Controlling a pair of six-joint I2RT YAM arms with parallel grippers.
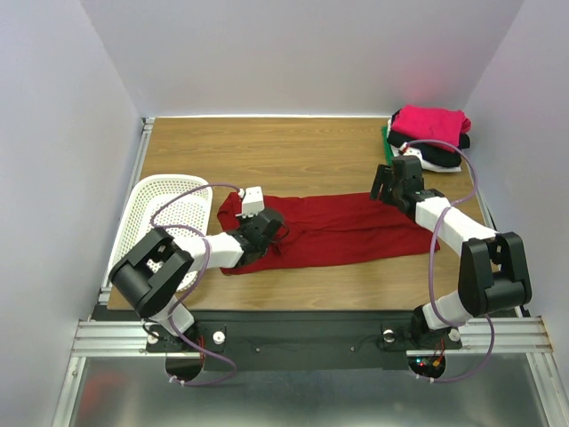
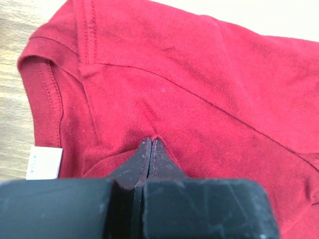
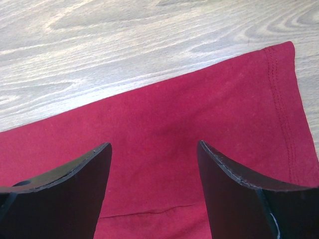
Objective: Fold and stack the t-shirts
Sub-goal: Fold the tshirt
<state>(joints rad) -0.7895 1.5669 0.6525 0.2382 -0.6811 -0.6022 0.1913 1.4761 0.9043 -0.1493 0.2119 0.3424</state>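
We see the dark red t-shirt (image 1: 342, 227) lying spread in a long band across the middle of the overhead frame, flat on the wooden worktop (image 1: 293, 156). Its collar end is at the centre left and its hem end at the centre right.

The left pincer (image 1: 268, 228) sits low on the collar end. In its wrist view the jaws are clenched tight together, and a small pucker of red cloth is nipped at their tips. The ribbed collar (image 2: 44, 94) curves up the left side of that frame, with a white label (image 2: 44, 162) beside it at the lower left.

The right pincer (image 1: 392, 183) is over the hem end, its jaws released and standing wide apart. In its wrist view the stitched hem runs down the right side of the frame, with bare wood above. Its fingers do not touch the cloth.

A stack of folded t-shirts (image 1: 433, 123), bright pink on top of black, sits in the upper right corner of the overhead frame. A white perforated basket (image 1: 160, 205) rests at the left edge.
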